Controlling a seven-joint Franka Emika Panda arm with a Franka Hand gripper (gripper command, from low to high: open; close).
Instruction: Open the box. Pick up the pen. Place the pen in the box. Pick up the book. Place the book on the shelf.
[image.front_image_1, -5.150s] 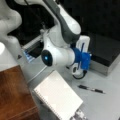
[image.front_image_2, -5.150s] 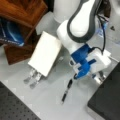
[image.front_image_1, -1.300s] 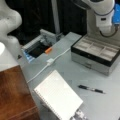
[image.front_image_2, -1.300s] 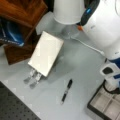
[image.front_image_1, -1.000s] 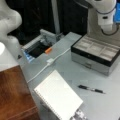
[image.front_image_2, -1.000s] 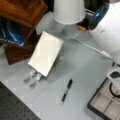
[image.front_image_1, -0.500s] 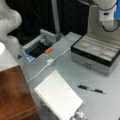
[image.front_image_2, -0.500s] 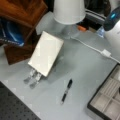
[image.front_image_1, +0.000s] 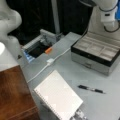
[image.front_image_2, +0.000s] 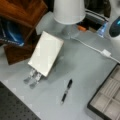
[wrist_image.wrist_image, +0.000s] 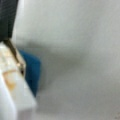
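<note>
The box (image.front_image_1: 93, 53) stands open at a front view's right, its beige divided interior showing; its corner also shows (image.front_image_2: 107, 100). In front of it the black pen (image.front_image_1: 91, 89) lies on the grey table, seen again as the pen (image.front_image_2: 66, 91). The white spiral-bound book (image.front_image_1: 58, 98) rests at the bottom centre, and the book (image.front_image_2: 46, 53) is propped at a tilt. The reddish-brown shelf (image.front_image_1: 12, 92) is at lower left, the shelf (image.front_image_2: 22, 10) at top left. My arm's white end (image.front_image_1: 109, 20) hangs over the box's far edge. The gripper's fingertips do not show.
A white cable with a plug (image.front_image_1: 50, 60) runs across the table. An open recess with an orange part (image.front_image_1: 48, 50) lies beyond it. Metal clips (image.front_image_2: 32, 78) stick out under the book. A white robot base (image.front_image_2: 68, 11) stands at the table's back.
The arm left the table's middle by the pen and went to the box's far side. In the last second it slid out past a front view's right edge, baring the box's interior.
</note>
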